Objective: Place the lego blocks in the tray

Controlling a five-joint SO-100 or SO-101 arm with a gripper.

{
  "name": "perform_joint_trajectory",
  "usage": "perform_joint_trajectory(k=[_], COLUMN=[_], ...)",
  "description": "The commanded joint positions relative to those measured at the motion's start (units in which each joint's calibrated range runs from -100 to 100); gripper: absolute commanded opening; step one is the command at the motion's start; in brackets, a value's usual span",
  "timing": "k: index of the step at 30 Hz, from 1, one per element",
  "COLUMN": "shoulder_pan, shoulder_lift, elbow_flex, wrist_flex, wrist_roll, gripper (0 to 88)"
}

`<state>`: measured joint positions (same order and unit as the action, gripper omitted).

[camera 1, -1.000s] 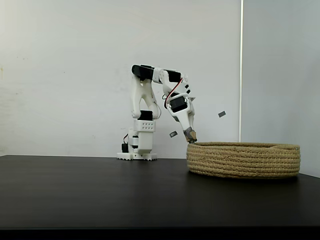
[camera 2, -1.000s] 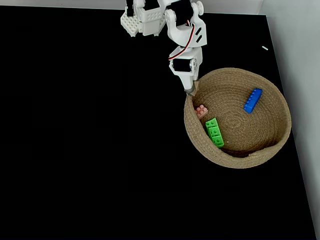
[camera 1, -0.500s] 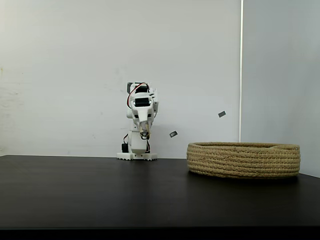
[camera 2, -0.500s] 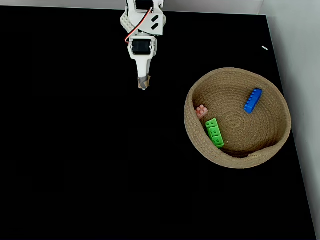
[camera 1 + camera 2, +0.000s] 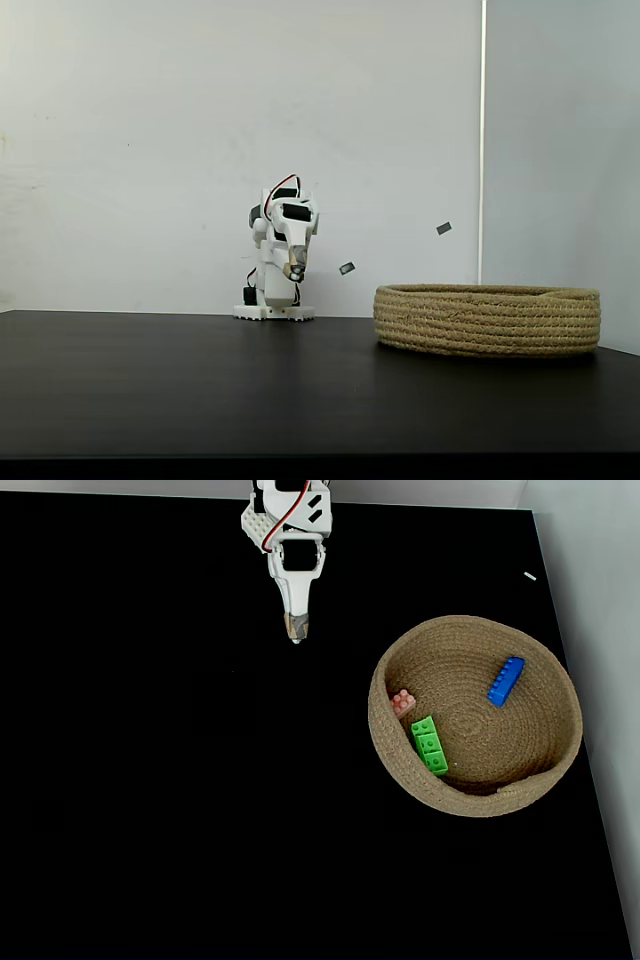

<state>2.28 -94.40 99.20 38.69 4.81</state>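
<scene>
White arm has drawn its narrow, empty pincer nearer its base.

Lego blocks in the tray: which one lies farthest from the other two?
The blue block, alone toward the tray's upper right in the top-down fixed view; the green block and pink-orange block sit close together by the left wall.
</scene>
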Motion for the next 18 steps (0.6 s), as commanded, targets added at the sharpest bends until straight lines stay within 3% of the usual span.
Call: perform_joint_trajectory(k=[1,9,14,16,18], shoulder_pan=[-2.77,-1.04,-1.04,-0.96,-0.55], shoulder_lift=[-4.48,-4.48,-4.48,-4.48,-4.48], elbow_flex=[0.8,0.8,0.8,0.8,0.8], wrist_flex=[8.08,8.16,8.16,8.16,8.16], wrist_roll=[0.34,-2.98,-3.91,-4.98,-5.32], gripper=[0.2,0.3,4.1,11.7,10.0])
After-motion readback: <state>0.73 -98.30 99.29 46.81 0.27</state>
